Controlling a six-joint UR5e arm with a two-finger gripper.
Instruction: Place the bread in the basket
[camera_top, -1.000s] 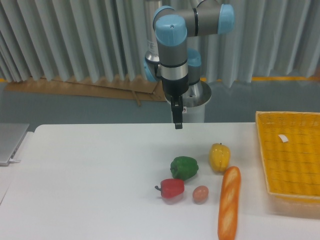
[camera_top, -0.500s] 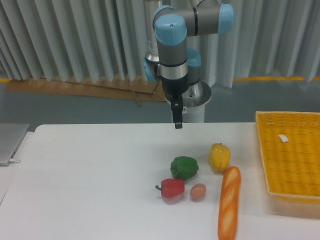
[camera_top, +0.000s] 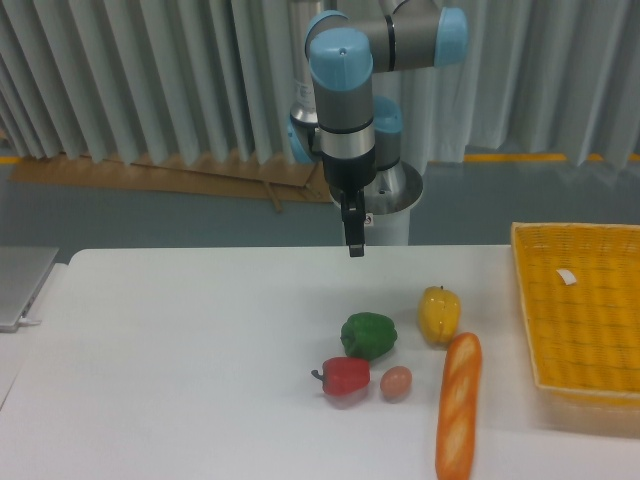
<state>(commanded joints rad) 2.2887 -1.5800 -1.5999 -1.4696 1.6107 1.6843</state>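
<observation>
The bread (camera_top: 458, 405) is a long orange-golden baguette lying on the white table at the front right, its far end near the yellow pepper and its near end at the frame's bottom edge. The basket (camera_top: 524, 310), yellow and woven with a small white tag inside, sits at the right edge, just right of the bread and partly cut off. My gripper (camera_top: 355, 240) hangs pointing down above the table's back middle, well behind and left of the bread. It holds nothing, and its fingers are seen edge-on as one thin dark bar.
A green pepper (camera_top: 368, 334), a yellow pepper (camera_top: 439, 313), a red pepper (camera_top: 344, 377) and a small brown egg (camera_top: 397, 382) cluster just left of the bread. A grey flat object (camera_top: 20, 280) lies at the table's left edge. The robot base (camera_top: 390, 200) stands behind the table.
The small brown egg has shifted slightly left toward the red pepper. The arm and the bread have not moved.
</observation>
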